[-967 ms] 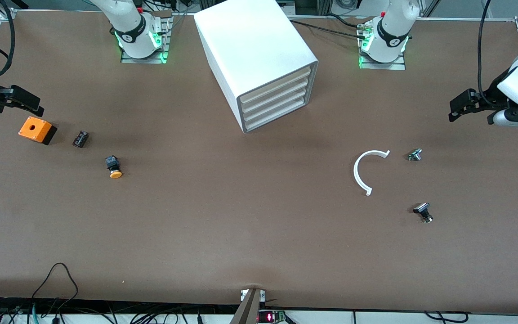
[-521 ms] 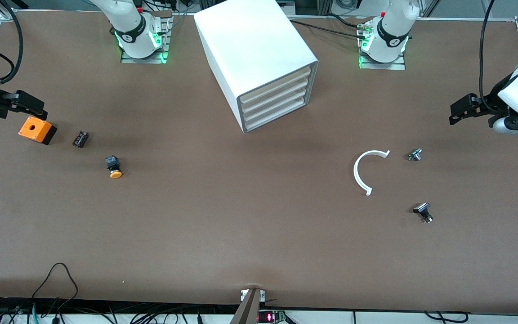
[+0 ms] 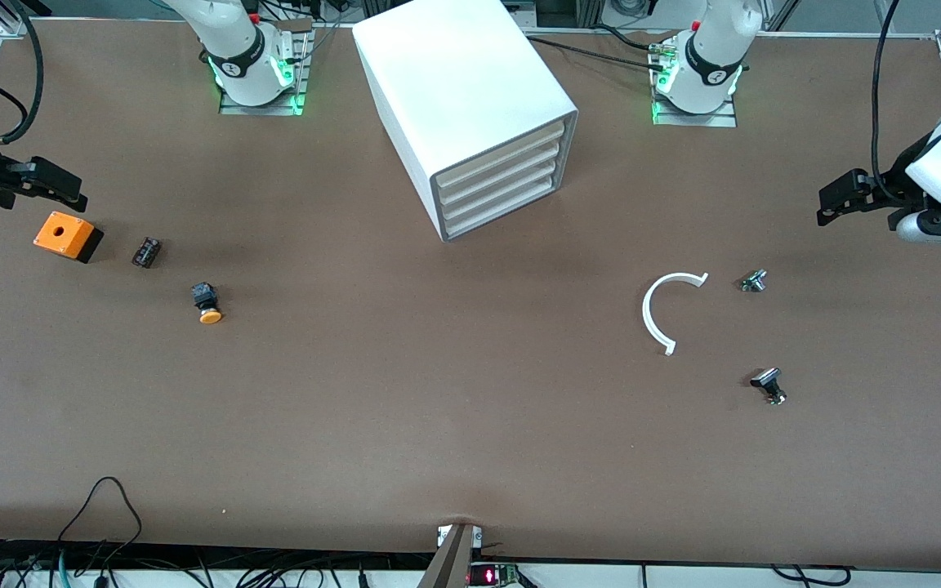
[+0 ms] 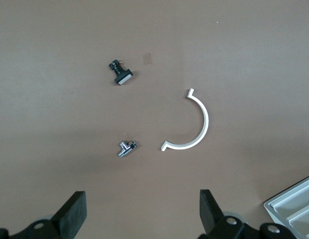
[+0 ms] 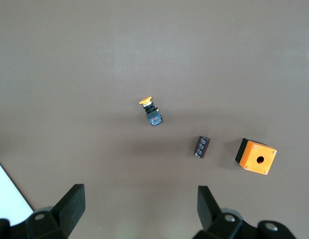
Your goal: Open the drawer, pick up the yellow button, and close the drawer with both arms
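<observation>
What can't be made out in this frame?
- Inside the drawers: all four are shut in the front view.
- Cabinet: cut off by the left wrist view's edge; only a corner shows.
- Right gripper: its arm leaves the front view's edge.
- Small metal part: too small in the front view to identify.

Two white arms here, glossy rounded shells. The right arm's base (image 3: pixel 248 65) wears a black band with a small white mark and glows green at the foot, sitting on a grey slotted plate; the left arm's base (image 3: pixel 703 69) matches it, band, green light and all. Red fittings at twelve o'clock on each base. Dark cables loop off both. The right gripper (image 3: pixel 25 184) and left gripper (image 3: pixel 846 196) are matte black, with blunt black fingers (image 4: pixel 75 214).
</observation>
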You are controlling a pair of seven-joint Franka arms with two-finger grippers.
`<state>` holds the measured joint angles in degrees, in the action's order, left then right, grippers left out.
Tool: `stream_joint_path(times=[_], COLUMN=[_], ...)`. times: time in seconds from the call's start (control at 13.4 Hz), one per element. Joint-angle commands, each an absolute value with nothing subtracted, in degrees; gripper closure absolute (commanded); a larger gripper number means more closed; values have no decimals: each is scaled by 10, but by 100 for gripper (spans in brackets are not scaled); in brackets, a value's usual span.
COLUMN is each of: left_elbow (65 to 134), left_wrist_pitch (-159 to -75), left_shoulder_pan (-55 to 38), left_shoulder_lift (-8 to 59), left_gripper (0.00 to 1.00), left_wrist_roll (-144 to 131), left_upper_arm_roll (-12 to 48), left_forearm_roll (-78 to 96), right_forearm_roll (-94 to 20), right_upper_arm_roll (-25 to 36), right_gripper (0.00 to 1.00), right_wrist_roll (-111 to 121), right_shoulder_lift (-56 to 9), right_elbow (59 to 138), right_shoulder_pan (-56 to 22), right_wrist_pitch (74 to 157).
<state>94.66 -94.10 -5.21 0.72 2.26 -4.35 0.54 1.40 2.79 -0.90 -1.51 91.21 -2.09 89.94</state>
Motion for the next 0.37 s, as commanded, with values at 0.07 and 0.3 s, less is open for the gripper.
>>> stream_joint_path(times=[0.07, 0.3], left_elbow=[927, 925], left_wrist_pitch=[-925, -931], left_shoulder_pan=[-50, -50], left_shoulder_lift=[16, 18], left_gripper=[0, 0], left_wrist_roll=[33, 34], left_upper_arm_roll=[-39, -39], left_forearm_roll=[-5, -5], right_forearm_roll=[19, 14], right_upper_arm_roll=[22, 23], right_gripper=[0, 0], right_wrist_roll=[1, -1], right_shoulder_lift=[24, 22], right_elbow=[964, 965], right_shoulder_pan=[-18, -18], right_wrist_pitch=[916, 914])
